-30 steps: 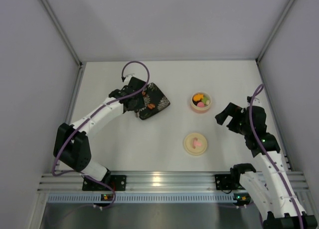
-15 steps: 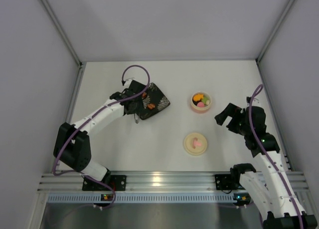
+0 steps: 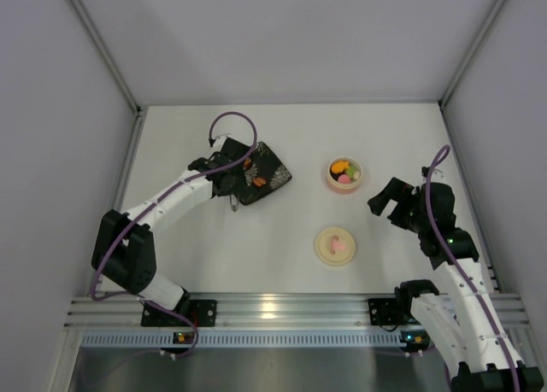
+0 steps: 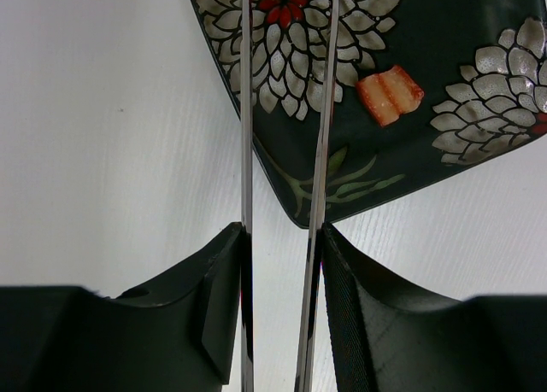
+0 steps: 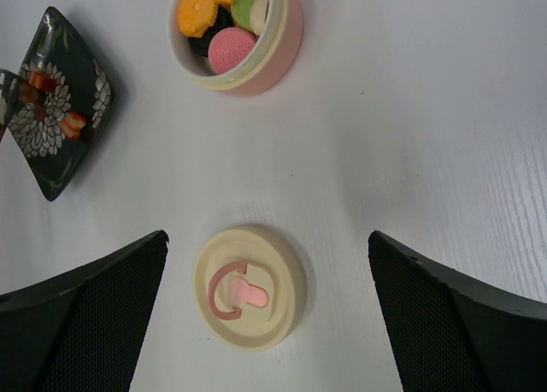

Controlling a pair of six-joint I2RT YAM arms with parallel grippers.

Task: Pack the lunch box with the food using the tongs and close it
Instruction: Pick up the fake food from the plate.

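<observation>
My left gripper is shut on the silvery tongs, one blade pressed against each finger. The blades reach over the near corner of the dark floral plate. An orange striped piece of food lies on the plate just right of the blades. The pink lunch box stands open and holds orange, green, pink and black pieces. Its cream lid lies flat on the table, knob up. My right gripper hangs open to the right of the lid, holding nothing.
The white table is walled in by grey panels on three sides. An aluminium rail with both arm bases runs along the near edge. The plate sits at the left, the lunch box and lid to the right of centre.
My left wrist has shifted slightly over the plate's near edge, and the tongs' back end now shows below it. The right arm has barely moved.
</observation>
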